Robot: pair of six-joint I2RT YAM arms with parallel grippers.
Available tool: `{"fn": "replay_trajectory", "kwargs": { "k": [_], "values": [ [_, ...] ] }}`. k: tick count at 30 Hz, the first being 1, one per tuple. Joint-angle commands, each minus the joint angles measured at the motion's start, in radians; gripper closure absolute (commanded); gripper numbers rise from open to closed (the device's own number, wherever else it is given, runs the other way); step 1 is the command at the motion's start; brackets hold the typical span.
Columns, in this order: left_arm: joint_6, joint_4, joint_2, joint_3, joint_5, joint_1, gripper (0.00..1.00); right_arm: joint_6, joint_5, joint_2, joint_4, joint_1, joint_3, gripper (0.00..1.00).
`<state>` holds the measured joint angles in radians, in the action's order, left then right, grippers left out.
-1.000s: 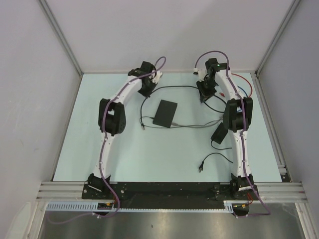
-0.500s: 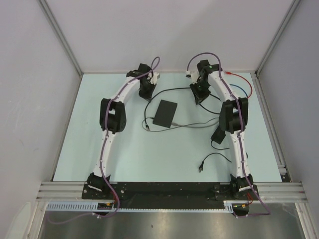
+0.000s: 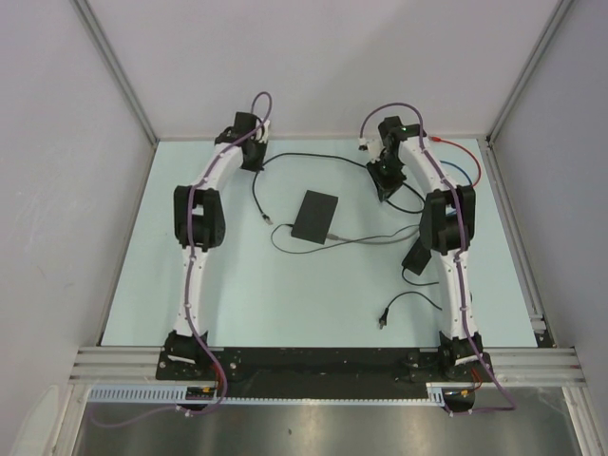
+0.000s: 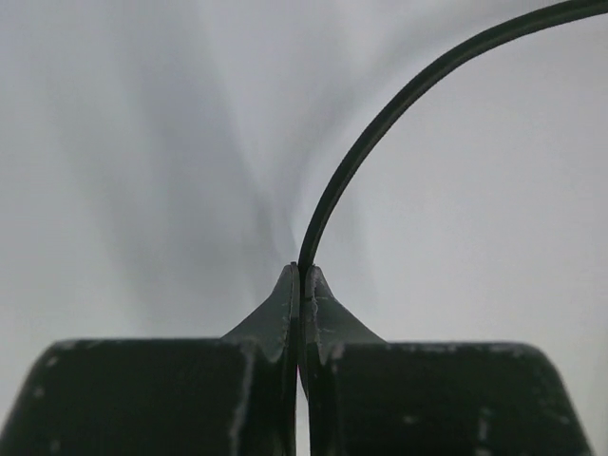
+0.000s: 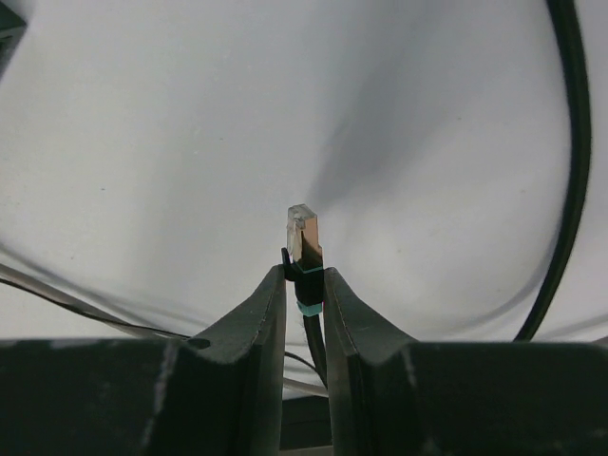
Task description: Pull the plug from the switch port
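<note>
The switch (image 3: 315, 217) is a flat black box lying mid-table, with a grey cable (image 3: 375, 239) leaving its near right corner. My right gripper (image 3: 386, 183) hovers behind and to the right of the switch. It is shut on a plug (image 5: 304, 237) with a clear tip and a black boot with a teal band, held free of any socket. My left gripper (image 3: 249, 155) is at the back left, shut on a thin black cable (image 4: 380, 114). In the top view that cable (image 3: 313, 157) arcs across the back, and one loose end (image 3: 271, 220) lies left of the switch.
A black adapter brick (image 3: 415, 255) lies by the right arm. A loose plug on a thin black lead (image 3: 383, 320) lies near the front right. Red and blue wires (image 3: 467, 163) sit at the back right. Walls close in the back and both sides.
My left arm has swung left and back with the black cable, dragging its loose end up along the switch's left side. My right gripper barely moved.
</note>
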<state>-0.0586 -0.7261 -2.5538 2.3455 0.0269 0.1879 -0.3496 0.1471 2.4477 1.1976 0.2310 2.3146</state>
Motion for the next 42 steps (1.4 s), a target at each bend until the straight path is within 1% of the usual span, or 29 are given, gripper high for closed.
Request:
{"fn": "replay_trajectory", "kwargs": {
  "k": [1,2,4,7,9,12,13,15,16,17,18,20,21,23,24,26,27,29,30,32,34,35,38,39,40,41,42],
  "values": [
    [-0.110,0.239,0.158,-0.058,-0.091,0.005,1.00,0.004,-0.070,-0.036,-0.013,-0.045,0.009,1.00],
    [-0.189,0.250,0.158,-0.054,-0.102,0.036,1.00,0.004,-0.061,-0.036,-0.009,-0.051,0.011,1.00],
    [-0.284,0.304,0.164,-0.052,-0.125,0.070,1.00,0.004,-0.057,-0.038,-0.010,-0.065,0.009,1.00],
    [-0.317,0.368,0.175,-0.042,-0.068,0.128,1.00,0.008,-0.073,-0.047,-0.016,-0.079,0.005,1.00],
    [-0.316,0.389,0.162,0.009,-0.062,0.171,1.00,0.009,-0.113,-0.055,-0.030,-0.088,0.005,1.00],
    [-0.233,0.418,0.153,0.087,-0.021,0.196,1.00,0.009,-0.201,-0.076,-0.059,-0.099,0.035,1.00],
    [-0.160,0.421,0.155,0.104,0.048,0.196,1.00,0.009,-0.231,-0.085,-0.066,-0.102,0.055,1.00],
    [-0.092,0.427,0.162,0.133,0.129,0.196,1.00,0.009,-0.267,-0.119,-0.085,-0.107,0.062,1.00],
    [-0.020,0.435,0.165,0.132,0.168,0.199,1.00,0.001,-0.291,-0.131,-0.089,-0.110,0.063,1.00],
    [0.017,0.441,0.167,0.129,0.251,0.200,1.00,-0.002,-0.299,-0.144,-0.090,-0.113,0.049,1.00],
    [0.085,0.448,0.168,0.129,0.284,0.205,1.00,-0.002,-0.305,-0.171,-0.090,-0.116,0.042,1.00],
    [0.146,0.458,0.164,0.112,0.359,0.226,1.00,-0.006,-0.308,-0.199,-0.093,-0.133,0.000,1.00],
    [0.204,0.473,0.164,0.103,0.382,0.235,1.00,-0.009,-0.310,-0.217,-0.093,-0.137,-0.012,1.00],
    [0.268,0.499,0.158,0.052,0.421,0.258,1.00,-0.018,-0.317,-0.231,-0.092,-0.160,-0.035,1.00],
    [0.339,0.546,0.158,0.026,0.450,0.265,1.00,-0.023,-0.314,-0.236,-0.092,-0.171,-0.053,1.00],
    [0.399,0.609,0.158,-0.055,0.472,0.281,1.00,-0.028,-0.299,-0.224,-0.079,-0.217,-0.060,1.00],
    [0.429,0.663,0.153,-0.075,0.487,0.288,0.98,-0.025,-0.293,-0.214,-0.078,-0.225,-0.060,1.00],
    [0.447,0.721,0.141,-0.121,0.492,0.301,0.94,-0.014,-0.267,-0.179,-0.073,-0.306,-0.054,1.00],
    [0.462,0.753,0.130,-0.126,0.479,0.305,0.92,-0.012,-0.262,-0.167,-0.073,-0.323,-0.040,1.00],
    [0.464,0.795,0.115,-0.133,0.467,0.312,0.92,-0.011,-0.239,-0.121,-0.072,-0.363,-0.020,1.00],
    [0.424,0.795,0.110,-0.127,0.450,0.318,0.92,-0.011,-0.230,-0.086,-0.075,-0.381,0.023,1.00],
    [0.418,0.772,0.107,-0.109,0.450,0.317,0.89,-0.011,-0.225,-0.052,-0.076,-0.387,0.044,1.00],
    [0.376,0.702,0.119,-0.048,0.476,0.303,0.59,-0.014,-0.192,-0.015,-0.078,-0.389,0.112,1.00],
    [0.356,0.633,0.130,-0.029,0.482,0.297,0.43,-0.014,-0.170,-0.013,-0.078,-0.375,0.124,0.86],
    [0.344,0.604,0.145,-0.019,0.493,0.280,0.39,-0.017,-0.162,-0.018,-0.078,-0.366,0.134,0.75],
    [0.329,0.579,0.162,-0.037,0.496,0.268,0.36,-0.017,-0.159,-0.035,-0.081,-0.352,0.141,0.67],
    [0.309,0.539,0.191,-0.064,0.495,0.246,0.31,-0.017,-0.129,-0.045,-0.081,-0.325,0.144,0.57]
  ]
}}
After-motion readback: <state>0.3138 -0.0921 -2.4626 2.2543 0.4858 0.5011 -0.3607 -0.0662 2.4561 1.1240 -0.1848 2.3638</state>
